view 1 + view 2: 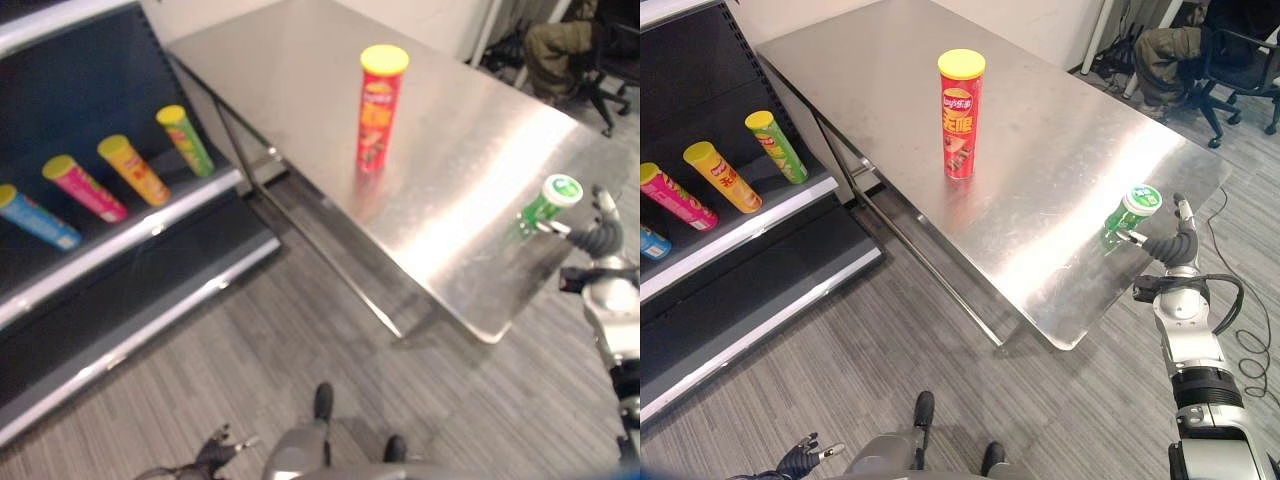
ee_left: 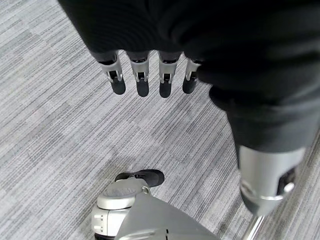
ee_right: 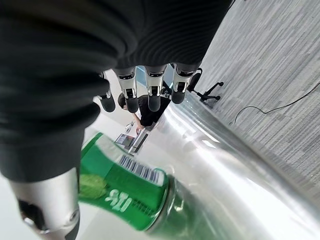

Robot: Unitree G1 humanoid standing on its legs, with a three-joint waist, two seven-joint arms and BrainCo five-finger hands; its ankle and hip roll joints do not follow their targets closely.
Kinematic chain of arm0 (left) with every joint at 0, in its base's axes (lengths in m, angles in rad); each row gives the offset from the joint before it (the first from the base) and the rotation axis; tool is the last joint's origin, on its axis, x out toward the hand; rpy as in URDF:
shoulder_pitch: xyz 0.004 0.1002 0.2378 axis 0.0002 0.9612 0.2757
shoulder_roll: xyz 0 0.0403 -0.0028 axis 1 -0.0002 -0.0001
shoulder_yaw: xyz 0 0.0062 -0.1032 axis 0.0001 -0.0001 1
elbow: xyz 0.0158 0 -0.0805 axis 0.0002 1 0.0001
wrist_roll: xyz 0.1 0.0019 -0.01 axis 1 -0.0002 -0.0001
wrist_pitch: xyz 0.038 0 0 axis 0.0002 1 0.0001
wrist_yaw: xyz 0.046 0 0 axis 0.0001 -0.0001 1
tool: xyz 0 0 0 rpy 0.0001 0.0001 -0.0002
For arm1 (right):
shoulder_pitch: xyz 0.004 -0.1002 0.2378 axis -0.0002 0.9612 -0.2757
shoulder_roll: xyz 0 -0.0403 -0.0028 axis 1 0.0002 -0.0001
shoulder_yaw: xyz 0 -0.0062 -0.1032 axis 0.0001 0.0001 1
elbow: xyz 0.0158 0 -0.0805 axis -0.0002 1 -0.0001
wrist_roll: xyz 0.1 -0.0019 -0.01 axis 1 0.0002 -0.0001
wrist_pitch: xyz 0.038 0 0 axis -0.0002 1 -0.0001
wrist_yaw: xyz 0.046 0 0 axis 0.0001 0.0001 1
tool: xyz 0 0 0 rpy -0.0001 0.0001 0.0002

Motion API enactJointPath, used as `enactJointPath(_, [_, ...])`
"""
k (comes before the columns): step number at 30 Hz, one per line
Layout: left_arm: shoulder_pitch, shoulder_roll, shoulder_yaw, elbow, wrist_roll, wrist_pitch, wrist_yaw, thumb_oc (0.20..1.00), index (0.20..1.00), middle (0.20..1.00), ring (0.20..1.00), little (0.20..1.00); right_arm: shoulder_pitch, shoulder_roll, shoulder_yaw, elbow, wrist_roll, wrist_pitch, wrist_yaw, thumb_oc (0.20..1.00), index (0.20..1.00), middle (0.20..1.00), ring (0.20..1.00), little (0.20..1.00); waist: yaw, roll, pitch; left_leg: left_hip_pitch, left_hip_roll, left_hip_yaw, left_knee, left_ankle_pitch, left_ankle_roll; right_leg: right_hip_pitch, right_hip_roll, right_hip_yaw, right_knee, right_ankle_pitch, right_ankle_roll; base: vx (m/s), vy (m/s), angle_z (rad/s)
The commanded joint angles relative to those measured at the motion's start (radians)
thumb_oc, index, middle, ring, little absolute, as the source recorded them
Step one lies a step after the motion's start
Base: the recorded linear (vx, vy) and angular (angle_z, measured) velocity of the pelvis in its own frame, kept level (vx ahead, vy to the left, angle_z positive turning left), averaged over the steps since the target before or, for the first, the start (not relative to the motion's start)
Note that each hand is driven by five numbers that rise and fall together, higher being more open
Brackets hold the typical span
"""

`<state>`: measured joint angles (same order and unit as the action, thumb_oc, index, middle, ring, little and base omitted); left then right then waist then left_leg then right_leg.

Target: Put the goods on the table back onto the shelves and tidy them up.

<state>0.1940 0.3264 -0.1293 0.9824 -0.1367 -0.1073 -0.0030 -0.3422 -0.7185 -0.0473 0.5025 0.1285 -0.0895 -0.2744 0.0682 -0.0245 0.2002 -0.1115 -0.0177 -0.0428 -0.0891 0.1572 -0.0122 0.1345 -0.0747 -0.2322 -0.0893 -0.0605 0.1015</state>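
A tall red can with a yellow lid (image 1: 380, 110) stands upright in the middle of the steel table (image 1: 300, 60). A green can with a white-green lid (image 1: 548, 200) stands near the table's right edge. My right hand (image 1: 1175, 245) is at that edge right beside the green can (image 3: 125, 185). Its fingers (image 3: 150, 95) are straight on one side of the can and its thumb lies along the other, not closed round it. My left hand (image 2: 142, 75) hangs low over the floor with relaxed fingers, holding nothing.
A dark shelf unit (image 1: 130, 240) stands at the left. On it lie a green can (image 1: 185, 140), a yellow can (image 1: 133, 170), a pink can (image 1: 85, 188) and a blue can (image 1: 38, 218). A person sits on an office chair (image 1: 565, 45) behind the table.
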Motion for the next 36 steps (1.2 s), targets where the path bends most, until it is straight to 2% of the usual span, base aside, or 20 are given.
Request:
enactJointPath(1, [-0.053, 0.029, -0.04, 0.024, -0.004, -0.01, 0.014, 1.0, 1.0, 1.0, 1.0, 1.0, -0.104, -0.112, 0.023, 0.0, -0.003, -0.03, -0.026, 1.0, 1.0, 1.0, 1.0, 1.0, 0.046, -0.002, -0.01, 0.122, 0.08, -0.023, 0.002, -0.173, -0.062, -0.072, -0.061, -0.033, 0.002, 0.062, 0.061, 0.0, 0.0, 0.0])
enactJointPath(5, [-0.056, 0.032, -0.049, 0.022, -0.006, -0.01, 0.015, 1.0, 1.0, 1.0, 1.0, 1.0, -0.144, -0.121, 0.055, 0.031, 0.014, -0.028, -0.017, 1.0, 1.0, 1.0, 1.0, 1.0, 0.055, -0.01, -0.01, 0.12, 0.081, -0.028, 0.002, -0.171, -0.065, -0.07, -0.061, -0.041, 0.002, 0.062, 0.06, 0.0, -0.011, 0.03])
enactJointPath(6, [-0.058, 0.032, -0.049, 0.026, -0.008, -0.009, 0.016, 1.0, 1.0, 1.0, 1.0, 1.0, -0.155, -0.122, 0.064, 0.039, 0.019, -0.028, -0.013, 0.875, 0.875, 0.875, 0.875, 0.875, 0.055, -0.011, -0.01, 0.12, 0.081, -0.028, 0.002, -0.17, -0.066, -0.07, -0.061, -0.042, 0.002, 0.062, 0.06, 0.0, 0.0, 0.0])
enactJointPath(7, [-0.057, 0.033, -0.052, 0.022, -0.012, -0.01, 0.015, 1.0, 1.0, 1.0, 1.0, 1.0, -0.174, -0.13, 0.085, 0.051, 0.02, -0.027, -0.006, 0.2, 0.2, 0.2, 0.2, 0.2, 0.059, -0.014, -0.008, 0.119, 0.082, -0.03, 0.002, -0.169, -0.066, -0.07, -0.06, -0.044, 0.002, 0.061, 0.059, 0.0, -0.007, 0.03])
enactJointPath(16, [-0.056, 0.04, -0.05, 0.017, -0.02, -0.011, 0.019, 1.0, 1.0, 1.0, 1.0, 1.0, -0.222, -0.157, 0.153, 0.078, 0.015, -0.023, 0.028, 0.2, 0.2, 0.2, 0.2, 0.2, 0.066, -0.025, -0.007, 0.116, 0.089, -0.033, 0.002, -0.166, -0.072, -0.07, -0.051, -0.045, 0.002, 0.058, 0.055, 0.0, -0.013, 0.05])
enactJointPath(23, [-0.06, 0.041, -0.032, 0.021, -0.02, -0.009, 0.022, 1.0, 1.0, 1.0, 1.0, 1.0, -0.175, -0.166, 0.114, 0.008, 0.015, -0.032, 0.025, 0.2, 0.2, 0.2, 0.2, 0.2, 0.06, -0.028, -0.01, 0.125, 0.095, -0.034, 0.002, -0.17, -0.076, -0.059, -0.047, -0.049, 0.002, 0.052, 0.052, 0.0, -0.005, 0.01])
enactJointPath(25, [-0.06, 0.04, -0.013, 0.02, -0.019, -0.009, 0.023, 1.0, 1.0, 1.0, 1.0, 1.0, -0.137, -0.171, 0.063, -0.08, 0.022, -0.052, 0.015, 0.2, 0.2, 0.2, 0.2, 0.2, 0.056, -0.028, -0.016, 0.131, 0.099, -0.036, 0.002, -0.172, -0.078, -0.052, -0.044, -0.054, 0.002, 0.047, 0.05, 0.01, -0.039, 0.03])
enactJointPath(29, [-0.06, 0.038, 0.027, 0.015, -0.01, -0.011, 0.019, 1.0, 1.0, 1.0, 1.0, 1.0, -0.081, -0.176, -0.074, -0.374, -0.009, -0.129, -0.014, 0.2, 0.2, 0.2, 0.2, 0.2, 0.063, -0.026, -0.039, 0.142, 0.114, -0.047, 0.002, -0.172, -0.09, -0.027, -0.035, -0.076, 0.002, 0.029, 0.04, 0.0, -0.094, 0.04])
enactJointPath(32, [-0.061, 0.036, 0.029, 0.015, -0.013, -0.013, 0.02, 1.0, 1.0, 1.0, 1.0, 1.0, -0.095, -0.178, -0.091, -0.426, -0.008, -0.15, -0.024, 0.2, 0.2, 0.2, 0.2, 0.2, 0.071, -0.026, -0.045, 0.145, 0.118, -0.056, 0.002, -0.17, -0.098, -0.018, -0.031, -0.086, 0.002, 0.025, 0.035, -0.01, -0.077, 0.18])
enactJointPath(36, [-0.058, 0.028, 0.027, 0.018, -0.019, -0.014, 0.02, 1.0, 1.0, 1.0, 1.0, 1.0, -0.174, -0.209, -0.094, -0.524, 0.002, -0.19, -0.033, 0.2, 0.2, 0.2, 0.2, 0.2, 0.105, -0.026, -0.063, 0.136, 0.137, -0.097, 0.002, -0.146, -0.126, 0.006, -0.012, -0.13, 0.002, -0.001, 0.017, -0.03, -0.112, 0.24])
